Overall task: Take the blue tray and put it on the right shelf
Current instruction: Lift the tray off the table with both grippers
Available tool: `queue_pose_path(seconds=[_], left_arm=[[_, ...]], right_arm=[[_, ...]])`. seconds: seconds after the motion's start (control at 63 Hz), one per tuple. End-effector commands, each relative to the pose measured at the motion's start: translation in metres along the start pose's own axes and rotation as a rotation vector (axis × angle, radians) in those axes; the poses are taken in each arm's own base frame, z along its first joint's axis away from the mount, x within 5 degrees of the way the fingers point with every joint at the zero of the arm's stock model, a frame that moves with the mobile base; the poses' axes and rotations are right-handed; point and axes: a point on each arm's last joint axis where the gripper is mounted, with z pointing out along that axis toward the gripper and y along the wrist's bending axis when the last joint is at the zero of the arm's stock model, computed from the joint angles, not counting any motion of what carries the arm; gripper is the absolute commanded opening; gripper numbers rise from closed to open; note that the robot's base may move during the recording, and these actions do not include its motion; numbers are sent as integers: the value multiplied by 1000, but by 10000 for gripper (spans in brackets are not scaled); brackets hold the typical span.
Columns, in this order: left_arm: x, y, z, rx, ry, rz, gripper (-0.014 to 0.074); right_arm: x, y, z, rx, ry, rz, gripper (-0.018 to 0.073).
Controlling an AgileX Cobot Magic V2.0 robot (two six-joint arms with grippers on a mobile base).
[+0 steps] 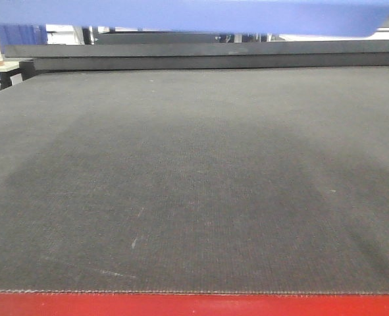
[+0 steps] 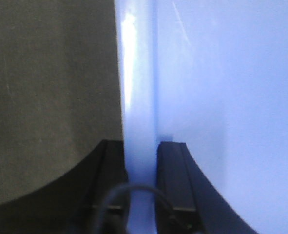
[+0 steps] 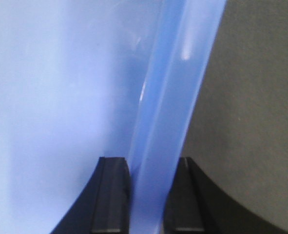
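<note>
The blue tray (image 1: 201, 16) is held above the desk (image 1: 194, 184), opposite rims pinched by the left hand (image 2: 141, 148) and right hand (image 3: 146, 163); the glossy plastic is judged light, stiff and slippery

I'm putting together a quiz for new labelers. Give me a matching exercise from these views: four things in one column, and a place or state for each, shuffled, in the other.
Things
1. blue tray
2. left gripper
3. right gripper
4. red strip

Places or states
A. shut on the tray, dark table at the right of its wrist view
B. runs along the bottom of the front view
C. held up, spanning the top of the front view
D. shut on the tray, dark table at the left of its wrist view

Pairs: 1-C, 2-D, 3-A, 4-B
</note>
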Motion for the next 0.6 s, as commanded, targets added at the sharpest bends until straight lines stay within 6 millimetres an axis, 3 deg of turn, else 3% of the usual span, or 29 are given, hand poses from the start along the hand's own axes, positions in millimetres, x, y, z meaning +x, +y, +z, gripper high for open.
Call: queue_pose_path(seconds=[0.0,0.174,0.587], left_arm=[[17,-5,-32,-13,-2,40,-41],[34,-7,-24,-25,53,45,-41],[38,-7,-17,-27,81,44,-48]], right_arm=[[6,-3,-37,-6,-97,-58,56],[14,-8,-55,-5,-106,-56,56],[14,-8,-54,-1,-97,-56,56]])
